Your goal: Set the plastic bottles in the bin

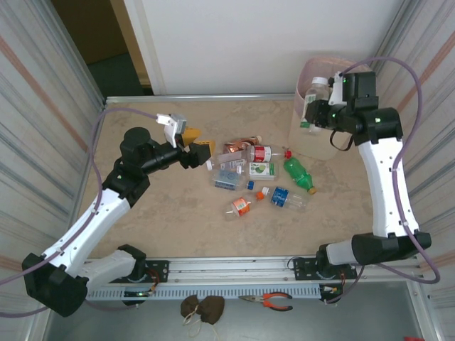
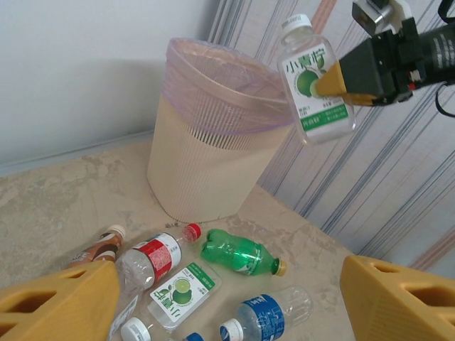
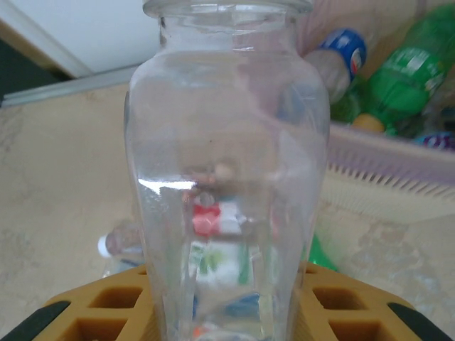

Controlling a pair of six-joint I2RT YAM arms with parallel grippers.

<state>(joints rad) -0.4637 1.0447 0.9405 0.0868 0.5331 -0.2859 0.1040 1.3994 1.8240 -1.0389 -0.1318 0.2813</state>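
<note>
The left gripper (image 1: 199, 141) hangs with jaws apart and empty just left of the loose bottles (image 1: 259, 177) lying mid-table; its next move, I judge, is to come down on the nearest one and close. Farther right, the right gripper (image 1: 320, 114) is clamped on a clear green-labelled bottle (image 1: 316, 92), held upright above rim height close by the bin (image 1: 323, 64), which has bottles inside. The step in hand looks like the drop, which calls for getting the bottle squarely over the opening, then parting the jaws.
</note>
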